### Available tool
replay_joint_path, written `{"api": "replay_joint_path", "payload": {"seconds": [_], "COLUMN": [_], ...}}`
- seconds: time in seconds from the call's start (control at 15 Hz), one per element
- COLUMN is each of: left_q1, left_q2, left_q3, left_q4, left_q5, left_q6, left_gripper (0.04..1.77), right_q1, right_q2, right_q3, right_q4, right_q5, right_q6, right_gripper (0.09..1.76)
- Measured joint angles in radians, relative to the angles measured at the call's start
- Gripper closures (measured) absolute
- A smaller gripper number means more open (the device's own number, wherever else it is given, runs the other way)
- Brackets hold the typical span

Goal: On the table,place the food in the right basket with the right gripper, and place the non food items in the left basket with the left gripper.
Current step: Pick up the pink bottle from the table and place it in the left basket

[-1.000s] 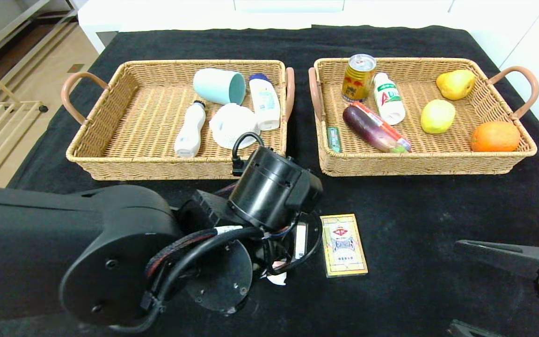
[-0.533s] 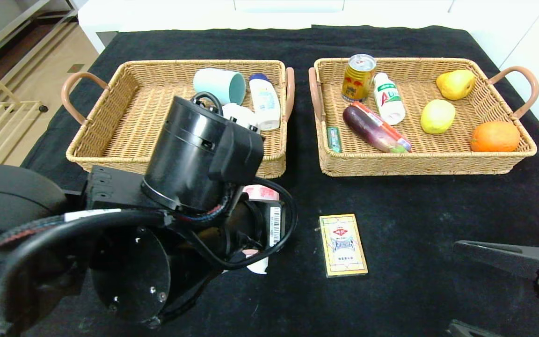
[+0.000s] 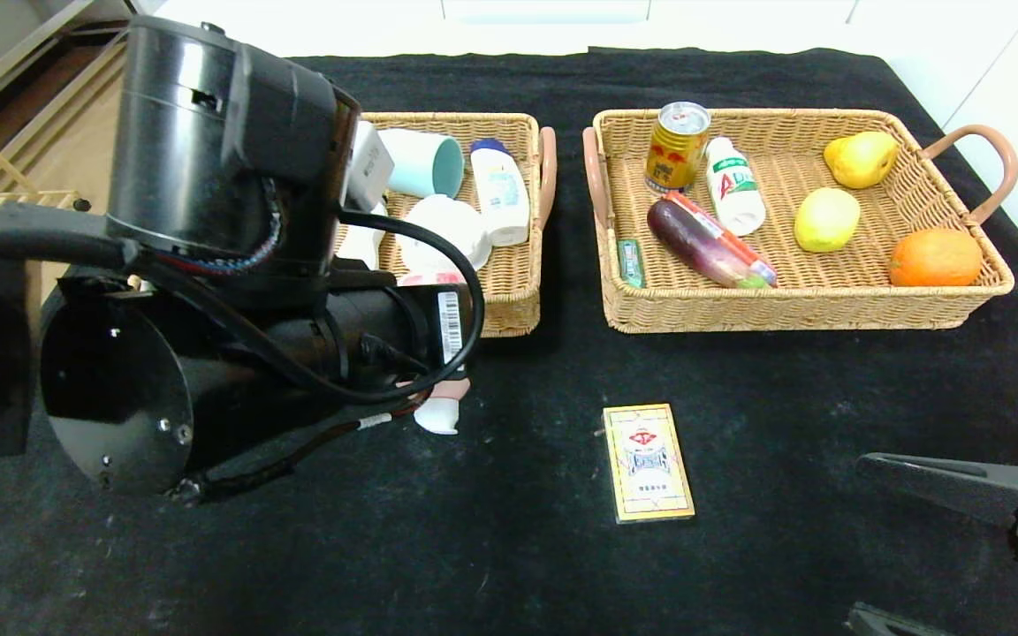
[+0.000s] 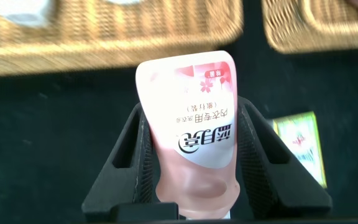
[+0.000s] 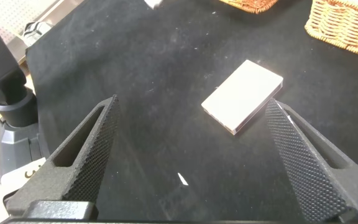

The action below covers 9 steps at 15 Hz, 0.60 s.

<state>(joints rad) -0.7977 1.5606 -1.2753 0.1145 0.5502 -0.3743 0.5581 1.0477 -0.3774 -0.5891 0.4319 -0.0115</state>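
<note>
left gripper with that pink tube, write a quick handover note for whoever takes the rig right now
Left gripper: shut on the pink squeeze tube, lifted near the left wicker basket.
Right gripper: open, low near the table's front, to the right of the flat card box.
Done: mint cup, white bottles and white bowl lie in the left basket; can, eggplant, pears and orange in the right wicker basket.
Left: drop the tube in the left basket, then the card box.

The left basket (image 3: 509, 305) has its near wall between the raised left gripper (image 4: 191, 155), closed on a pink tube (image 4: 194, 149), and the crowded inside: cup (image 3: 425, 163), bottle (image 3: 500, 190), white bowl (image 3: 443, 231). Open counter (image 3: 783, 397) surrounds the card box (image 3: 648, 462)
</note>
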Motion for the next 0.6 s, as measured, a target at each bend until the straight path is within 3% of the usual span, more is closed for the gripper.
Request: {"api": "replay_joint_path", "payload": {"seconds": [0.33,0.6], "left_q1": [0.17,0.306], "left_q2": [-0.001,0.039], "left_q3": [-0.055,-0.136], "left_q4": [-0.004,-0.005], "left_q5": [-0.134,-0.195], "left_q6": [0.056,0.079], "left_gripper": [0.96,0.96], "right_q1": [0.0,0.0], "right_q2": [-0.001,-0.001], "right_q3": [0.0,0.0], "right_q4": [0.001,0.001], "right_q5": [0.001,0.001], "right_q6": [0.0,0.0], "right_gripper": [0.14,0.14]}}
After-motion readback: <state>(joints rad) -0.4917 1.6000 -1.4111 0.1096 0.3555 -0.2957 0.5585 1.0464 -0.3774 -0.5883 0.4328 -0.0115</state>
